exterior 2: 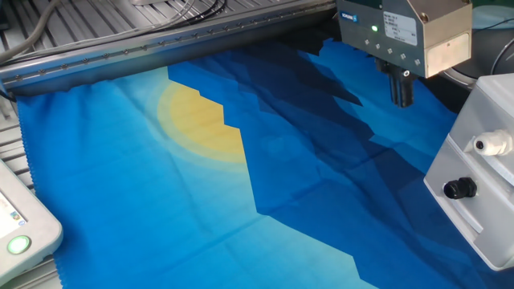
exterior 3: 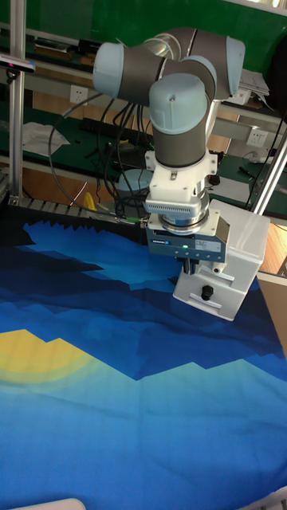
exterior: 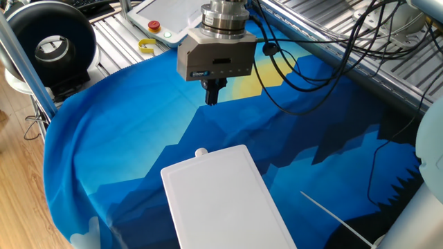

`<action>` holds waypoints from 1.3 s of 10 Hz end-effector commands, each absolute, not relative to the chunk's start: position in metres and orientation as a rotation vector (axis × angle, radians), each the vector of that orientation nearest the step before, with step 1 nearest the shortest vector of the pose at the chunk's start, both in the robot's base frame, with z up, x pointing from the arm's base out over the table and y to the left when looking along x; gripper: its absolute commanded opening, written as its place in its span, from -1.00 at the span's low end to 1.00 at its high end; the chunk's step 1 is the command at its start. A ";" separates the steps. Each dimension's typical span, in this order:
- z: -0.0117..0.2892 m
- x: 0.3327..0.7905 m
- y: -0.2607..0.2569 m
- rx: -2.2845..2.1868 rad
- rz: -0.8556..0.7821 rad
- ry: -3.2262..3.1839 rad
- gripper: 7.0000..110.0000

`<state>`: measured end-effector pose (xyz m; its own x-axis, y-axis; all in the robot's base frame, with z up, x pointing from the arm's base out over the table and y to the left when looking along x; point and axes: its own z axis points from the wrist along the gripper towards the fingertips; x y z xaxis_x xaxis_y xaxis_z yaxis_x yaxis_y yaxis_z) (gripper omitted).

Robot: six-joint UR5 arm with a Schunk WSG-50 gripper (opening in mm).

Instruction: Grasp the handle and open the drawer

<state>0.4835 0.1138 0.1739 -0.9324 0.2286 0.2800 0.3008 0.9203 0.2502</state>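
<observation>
Matt blue cloth (exterior: 138, 138) covers the table; the drawer (exterior: 221, 200) box looks like smooth white plastic.

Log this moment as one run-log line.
phase: approach | gripper: shut, empty, above cloth | handle: untouched | drawer: closed

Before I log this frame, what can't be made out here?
- The handle: in the tall fixed view it shows just below the gripper.
- The drawer: its seam in the white box is unclear; the other fixed view cuts it off at the right edge.
- Gripper: fingers look closed.
</observation>
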 end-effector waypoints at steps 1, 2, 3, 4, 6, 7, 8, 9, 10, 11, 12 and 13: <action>0.175 0.488 0.116 -0.413 -0.445 -2.845 -1.00; 0.175 0.488 0.116 -0.415 -0.445 -2.845 -1.00; 0.176 0.489 0.117 -0.411 -0.450 -2.846 -1.00; 0.175 0.489 0.116 -0.406 -0.447 -2.850 -1.00; 0.176 0.487 0.117 -0.382 -0.455 -2.844 -1.00; 0.177 0.484 0.117 -0.365 -0.451 -2.838 -1.00; 0.177 0.481 0.117 -0.345 -0.453 -2.829 -1.00; 0.178 0.480 0.117 -0.315 -0.455 -2.831 -1.00; 0.178 0.480 0.118 -0.302 -0.459 -2.831 -1.00; 0.178 0.480 0.119 -0.306 -0.465 -2.830 -1.00; 0.178 0.482 0.118 -0.313 -0.466 -2.838 -1.00; 0.177 0.484 0.119 -0.318 -0.467 -2.843 -1.00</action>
